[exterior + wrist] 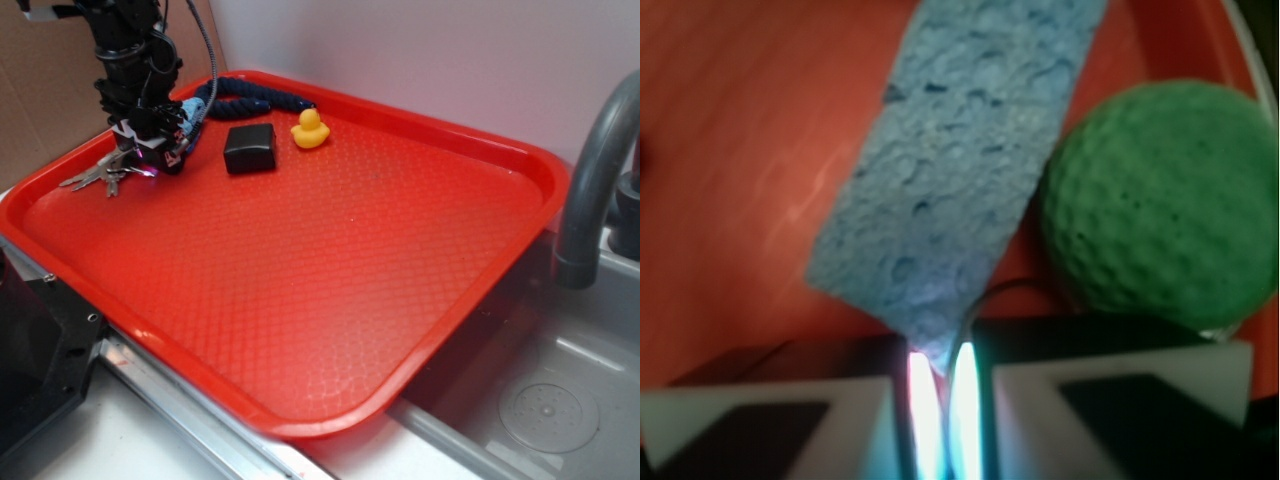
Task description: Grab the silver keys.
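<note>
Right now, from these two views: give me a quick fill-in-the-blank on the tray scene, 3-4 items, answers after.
1. The silver keys lie near the far left corner of the ____ tray.
2. The gripper is down right beside the ____.
3. In the wrist view, the green ball sits beside a ____ sponge.
4. Just right of the black box stands a yellow ____.

Answers: red; keys; blue; duck

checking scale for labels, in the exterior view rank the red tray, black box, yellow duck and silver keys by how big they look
1. red tray
2. black box
3. silver keys, partly hidden by the gripper, so unsure against the box
4. yellow duck
</note>
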Robot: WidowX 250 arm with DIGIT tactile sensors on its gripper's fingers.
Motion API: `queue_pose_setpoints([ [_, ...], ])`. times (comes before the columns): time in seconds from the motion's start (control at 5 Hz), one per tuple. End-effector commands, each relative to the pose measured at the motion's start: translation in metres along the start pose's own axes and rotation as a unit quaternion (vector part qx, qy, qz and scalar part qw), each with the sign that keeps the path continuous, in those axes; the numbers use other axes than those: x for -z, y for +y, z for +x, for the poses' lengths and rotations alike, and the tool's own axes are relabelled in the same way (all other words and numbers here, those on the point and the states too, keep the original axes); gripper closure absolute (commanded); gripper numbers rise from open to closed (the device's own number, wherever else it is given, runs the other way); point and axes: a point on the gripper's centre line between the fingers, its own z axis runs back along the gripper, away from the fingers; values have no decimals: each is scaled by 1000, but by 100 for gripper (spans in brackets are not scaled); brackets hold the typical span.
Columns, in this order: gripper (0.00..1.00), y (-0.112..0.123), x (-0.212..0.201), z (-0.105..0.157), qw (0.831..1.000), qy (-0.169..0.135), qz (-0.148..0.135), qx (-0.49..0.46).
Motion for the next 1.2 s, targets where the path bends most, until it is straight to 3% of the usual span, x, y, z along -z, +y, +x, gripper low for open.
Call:
queue_pose_setpoints([
  [0.0,100,-32,-112,-40,989,-100,-109,-21],
  [0.2,100,-57,-163,-36,985,-117,-128,-18],
  [0.4,100,-76,-215,-26,983,-116,-141,8],
  [0.6,100,-95,-238,-12,985,-96,-143,17],
  [0.8,100,-113,-225,-7,986,-86,-142,22],
  [1.0,100,-113,-217,-4,987,-81,-137,26],
])
